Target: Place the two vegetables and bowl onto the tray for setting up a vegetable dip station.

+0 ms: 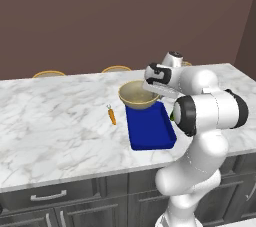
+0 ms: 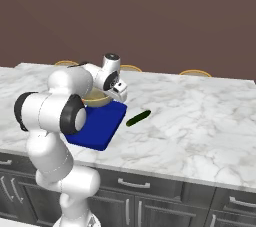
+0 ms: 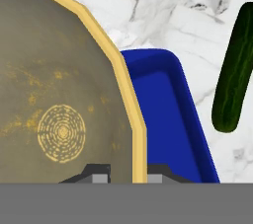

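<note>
Gripper point(image 3: 127, 177) clamped narrow on rim of bowl point(image 1: 136, 94), one fingertip inside wall, one outside. Bowl, 1 of, sat tilted over far end of tray point(image 1: 150, 130), overhanging far edge, mouth up. Tray, 1 of, deep blue, long axis running from near counter point(image 1: 55, 136) edge toward back wall. Beside tray on left in left base view: carrot point(image 1: 112, 115), 1 of, long axis same way, green top pointing away. Other side of tray, apart from it: cucumber point(image 2: 138, 118), 1 of, lying diagonal on marble. Far edge of counter: 3 tan-rimmed discs point(image 1: 49, 74).
</note>
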Robot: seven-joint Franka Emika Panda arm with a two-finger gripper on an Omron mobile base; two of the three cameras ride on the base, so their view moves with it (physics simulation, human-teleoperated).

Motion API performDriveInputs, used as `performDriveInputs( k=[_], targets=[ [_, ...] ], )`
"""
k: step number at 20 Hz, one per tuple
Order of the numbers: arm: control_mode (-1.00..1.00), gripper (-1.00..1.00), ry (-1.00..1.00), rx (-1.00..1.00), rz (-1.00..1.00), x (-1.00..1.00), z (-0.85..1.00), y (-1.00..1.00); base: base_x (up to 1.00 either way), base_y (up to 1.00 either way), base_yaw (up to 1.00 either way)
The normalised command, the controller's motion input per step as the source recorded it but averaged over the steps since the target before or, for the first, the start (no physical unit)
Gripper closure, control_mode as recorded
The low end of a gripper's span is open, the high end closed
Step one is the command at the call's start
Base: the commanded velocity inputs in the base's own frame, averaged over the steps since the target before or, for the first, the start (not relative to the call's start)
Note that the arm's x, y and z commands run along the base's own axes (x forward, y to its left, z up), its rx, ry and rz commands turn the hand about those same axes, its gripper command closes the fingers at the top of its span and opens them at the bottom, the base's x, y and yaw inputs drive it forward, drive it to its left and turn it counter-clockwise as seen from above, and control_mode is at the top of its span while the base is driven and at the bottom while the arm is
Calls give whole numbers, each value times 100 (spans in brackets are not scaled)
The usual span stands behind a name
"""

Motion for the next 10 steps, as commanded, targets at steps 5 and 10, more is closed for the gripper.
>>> performDriveInputs(
  k=[5, 10],
  targets=[
    [-100, 100, 0, 1, 0, 28, -33, -16, 0, 0, 0],
    [-100, 100, 0, 0, 0, 15, -33, -12, 0, 0, 0]
  ],
)
